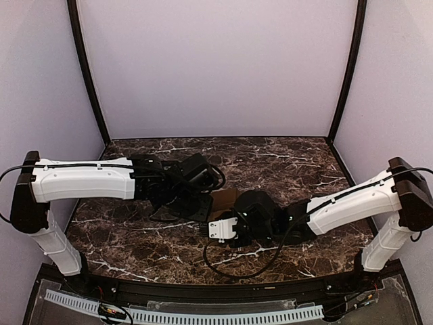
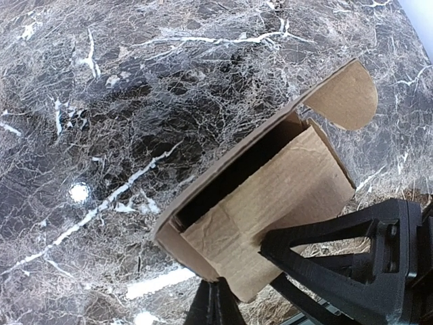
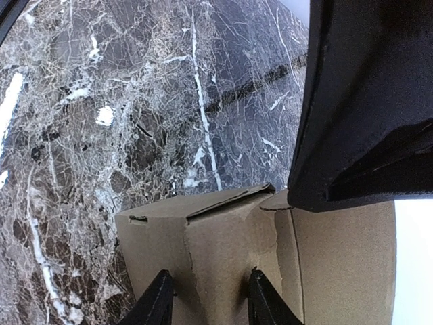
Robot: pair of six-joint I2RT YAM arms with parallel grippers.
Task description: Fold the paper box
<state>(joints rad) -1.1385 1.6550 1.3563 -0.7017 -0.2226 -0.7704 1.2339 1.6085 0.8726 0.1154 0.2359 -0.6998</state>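
Well, your right gripper (image 3: 211, 299) clasps a panel of the plain brown paper box (image 2: 270, 196), half-folded at the centre of the table (image 1: 291, 162); your left gripper (image 2: 215, 306) is pinched closed, apparently on its lower edge.

Robot lab booth, this was!
Plain lilac walls (image 1: 216, 68) boxed in a marble-patterned worktop (image 1: 284, 162), black posts (image 1: 86, 74) ran up the corners, and white left arm (image 1: 81, 181) and right arm (image 1: 352, 202) sat bolted at its near edge.
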